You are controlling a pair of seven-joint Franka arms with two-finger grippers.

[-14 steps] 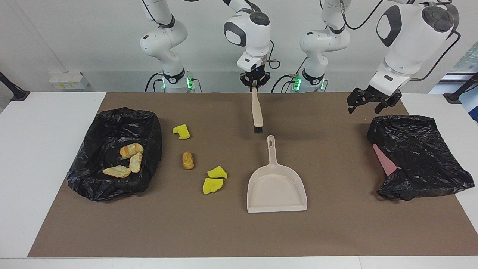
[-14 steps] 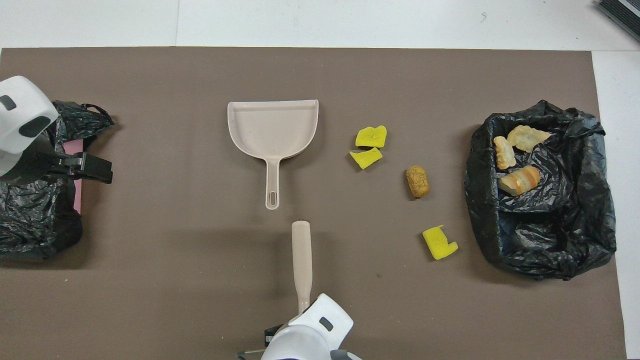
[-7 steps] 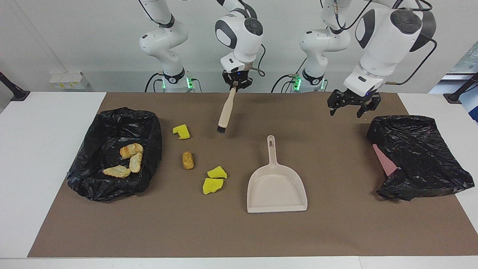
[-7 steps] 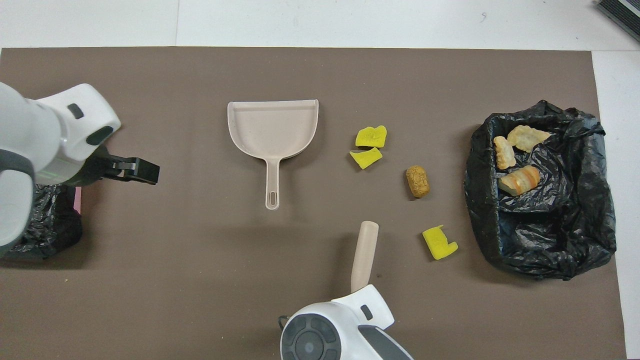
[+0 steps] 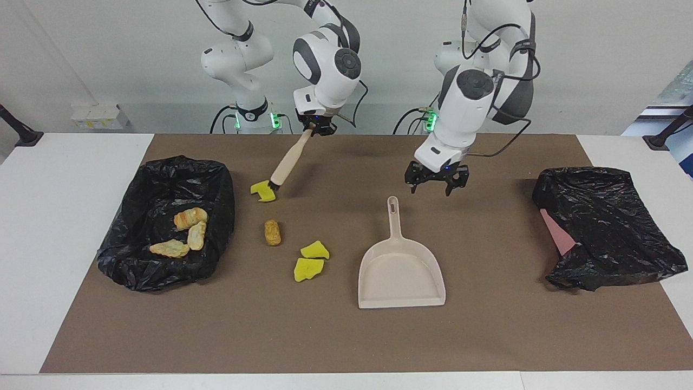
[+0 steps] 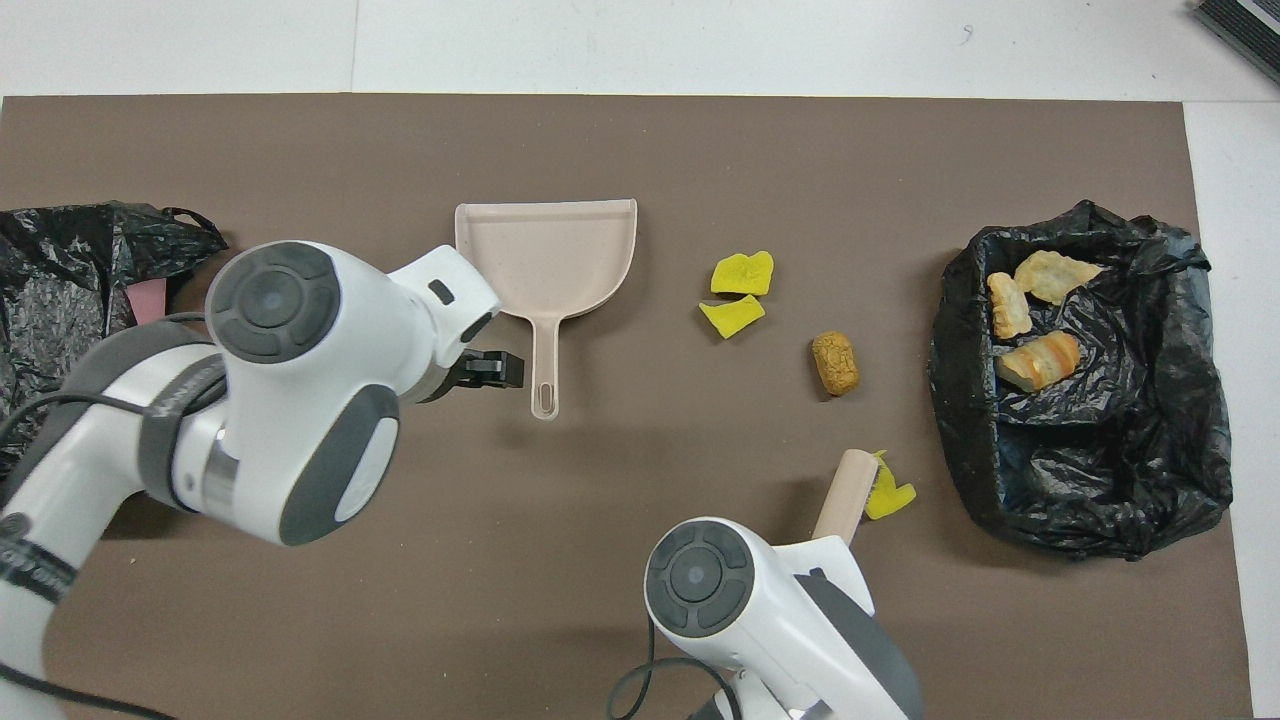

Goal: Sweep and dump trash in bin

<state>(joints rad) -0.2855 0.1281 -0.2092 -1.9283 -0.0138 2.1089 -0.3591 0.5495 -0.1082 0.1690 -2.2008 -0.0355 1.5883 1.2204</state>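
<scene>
- Brown mat (image 5: 487,336): covers the table; everything listed lies on it.
- Black bin-bag tray (image 5: 135,271), at the right arm's end: holds three tan bread lumps (image 5: 187,230).
- Second black bag (image 5: 606,227), at the left arm's end, crumpled, with a pink patch showing at its edge.
- Beige dustpan (image 5: 400,271), mid-mat: long axis runs 12 to 6 in the facing view, handle at 12 toward the robots, mouth at 6.
- Left gripper (image 5: 436,184): fingers spread wide, holding nothing, hanging just beside the handle tip, which lies at about 7 o'clock from it. This arm is the nearer one to the dustpan. A second ago it was over the second black bag; it has swung in toward the handle.
- Right gripper (image 5: 315,126): clamped on the top of the beige brush (image 5: 285,163).
- Brush: slanted, bristles at 7 o'clock from the grip. A second ago it hung upright near the dustpan handle; now its bristles hover above one yellow sponge chunk (image 5: 262,192).
- Loose trash on the mat: that chunk; a brown nugget (image 5: 272,232) at its 5 o'clock; two yellow chunks (image 5: 311,261) touching each other, farther from the robots, between nugget and dustpan.
</scene>
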